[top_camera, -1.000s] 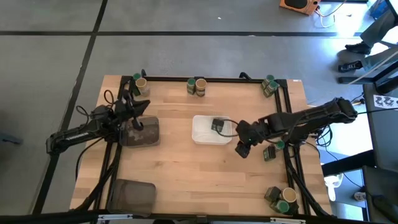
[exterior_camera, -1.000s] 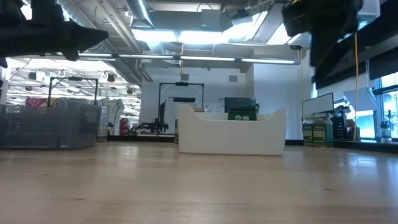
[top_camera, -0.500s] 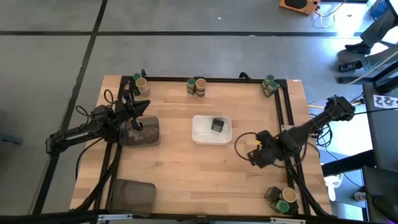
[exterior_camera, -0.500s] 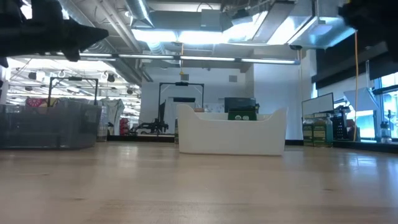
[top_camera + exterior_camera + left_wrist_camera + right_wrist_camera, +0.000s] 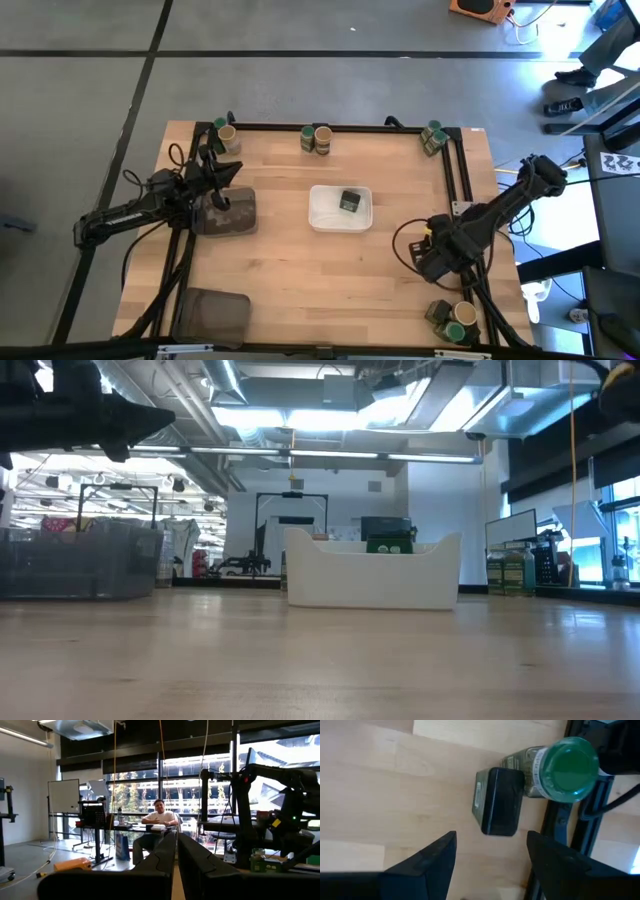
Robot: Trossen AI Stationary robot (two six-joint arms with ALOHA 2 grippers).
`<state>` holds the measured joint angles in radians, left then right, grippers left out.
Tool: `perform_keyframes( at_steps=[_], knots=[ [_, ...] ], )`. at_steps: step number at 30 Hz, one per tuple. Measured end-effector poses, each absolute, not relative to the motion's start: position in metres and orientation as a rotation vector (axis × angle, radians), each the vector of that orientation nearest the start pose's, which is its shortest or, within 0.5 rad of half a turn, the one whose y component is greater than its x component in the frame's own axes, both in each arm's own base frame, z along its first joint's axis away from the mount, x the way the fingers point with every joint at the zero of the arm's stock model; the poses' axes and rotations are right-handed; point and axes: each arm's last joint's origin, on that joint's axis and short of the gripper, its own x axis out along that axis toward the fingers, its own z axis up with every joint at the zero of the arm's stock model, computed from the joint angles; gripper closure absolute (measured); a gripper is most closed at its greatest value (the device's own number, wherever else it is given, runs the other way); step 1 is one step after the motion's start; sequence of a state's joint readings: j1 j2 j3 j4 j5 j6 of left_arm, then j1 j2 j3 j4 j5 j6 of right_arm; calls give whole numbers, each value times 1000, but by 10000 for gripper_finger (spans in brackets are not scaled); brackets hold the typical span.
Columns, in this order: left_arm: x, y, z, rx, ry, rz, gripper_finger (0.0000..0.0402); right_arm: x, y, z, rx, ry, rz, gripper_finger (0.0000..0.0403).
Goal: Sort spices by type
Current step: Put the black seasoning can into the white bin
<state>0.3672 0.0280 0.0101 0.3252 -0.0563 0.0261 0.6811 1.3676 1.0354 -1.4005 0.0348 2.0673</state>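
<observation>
While the left gripper point(image 5: 222, 172) rests clenched at nine o'clock, the right gripper point(image 5: 490, 851) hangs released above a dark tin point(image 5: 499, 801) at four o'clock.

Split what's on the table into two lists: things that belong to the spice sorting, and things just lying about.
Part of the job:
- dark tin in the white tray
- dark tin and green-lidded jar under the open right gripper
- spice clusters at top left, top middle, top right, bottom right
- two dark grey trays

Lying about:
- nothing
</observation>
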Motion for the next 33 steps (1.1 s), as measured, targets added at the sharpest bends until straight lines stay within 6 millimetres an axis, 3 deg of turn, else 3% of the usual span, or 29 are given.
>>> perform_keyframes(
  at_steps=[22,30,33],
  knots=[
    [87,35,196,72,-300,424,384,148,118,188,920,1270,-1238,164],
    [87,35,196,72,-299,424,384,150,120,188,900,1287,-1180,264],
    [87,35,196,72,-299,424,384,151,120,188,875,1287,-1152,270]
  ],
)
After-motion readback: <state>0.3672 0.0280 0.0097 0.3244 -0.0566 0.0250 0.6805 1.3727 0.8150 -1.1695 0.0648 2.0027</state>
